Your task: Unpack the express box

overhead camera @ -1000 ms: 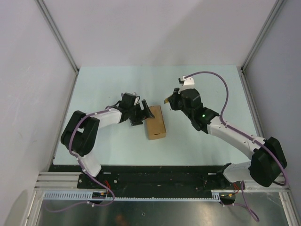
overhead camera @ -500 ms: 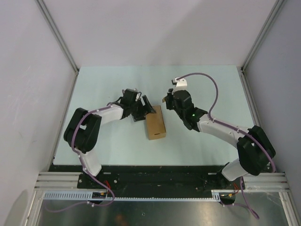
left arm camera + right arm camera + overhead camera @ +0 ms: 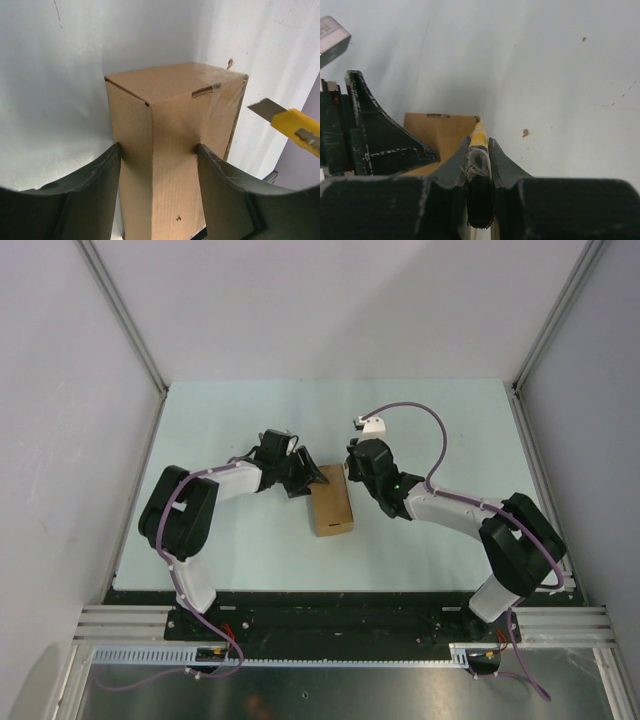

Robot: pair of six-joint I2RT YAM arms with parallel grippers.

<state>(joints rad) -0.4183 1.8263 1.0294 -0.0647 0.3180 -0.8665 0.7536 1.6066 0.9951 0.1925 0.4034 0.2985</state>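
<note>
Both arms are folding in over the pale bench [image 3: 220,420] compared with a second ago. The right arm is swinging its elbow inward and carrying the right pincer [image 3: 352,462] a little closer to the far end of the express box [image 3: 331,505]. The left arm is barely shifting, while the left pincer [image 3: 157,147] is narrowing from a wide spread. The box itself is keeping its place, lying between the two arms near the middle of the bench.

In the left wrist view both fingers [image 3: 100,175] are pressing against two adjoining faces of the box, so that pincer is clamping it. The right pincer is gripping the utility knife [image 3: 292,127] tightly, with the blade [image 3: 265,109] hovering just beside the taped end, not yet touching.

Plain thin cardboard like this is probably behaving as a light, fairly stiff but crushable shell, sliding easily on the smooth surface. Bracing it low on the side walls, away from the clear tape [image 3: 210,80], is looking safest.
</note>
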